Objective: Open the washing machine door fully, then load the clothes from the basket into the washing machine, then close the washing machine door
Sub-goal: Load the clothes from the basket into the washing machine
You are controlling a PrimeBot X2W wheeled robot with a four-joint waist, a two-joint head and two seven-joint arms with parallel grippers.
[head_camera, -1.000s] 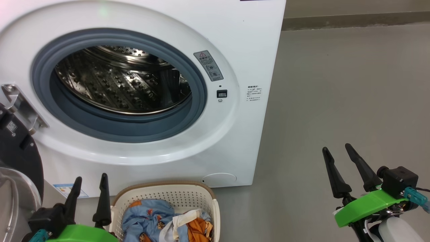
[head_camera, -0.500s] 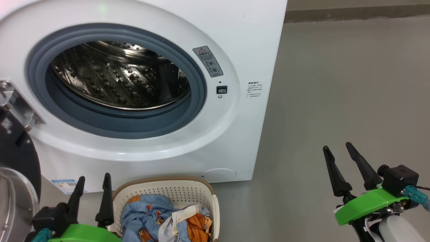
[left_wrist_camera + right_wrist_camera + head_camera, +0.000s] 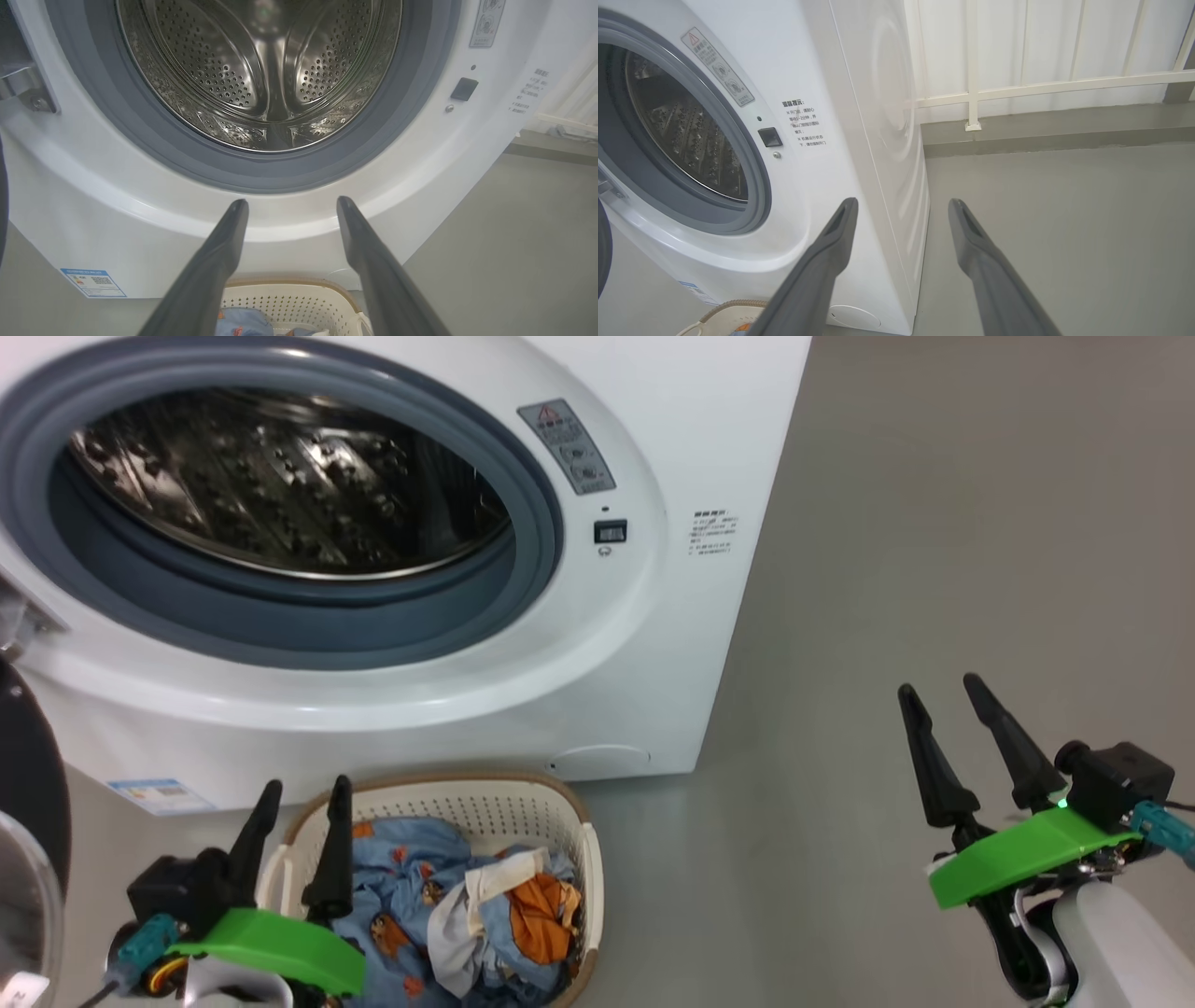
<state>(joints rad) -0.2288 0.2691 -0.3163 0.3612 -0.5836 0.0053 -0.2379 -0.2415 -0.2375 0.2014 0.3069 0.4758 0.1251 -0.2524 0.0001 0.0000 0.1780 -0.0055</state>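
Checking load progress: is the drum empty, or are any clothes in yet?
Empty. The drum shows bare perforated steel in the left wrist view; the clothes lie in the basket.

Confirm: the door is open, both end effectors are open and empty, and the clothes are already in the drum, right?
No. The head view shows the clothes in the basket; the drum is empty. The door is open; the left end effector and right end effector are open and empty.

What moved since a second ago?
The camera tipped down, so everything slid up the picture. The left gripper edged right, over the basket rim, toward the clothes. It and the right gripper stayed open, holding nothing. The door stayed open, clothes in the basket.
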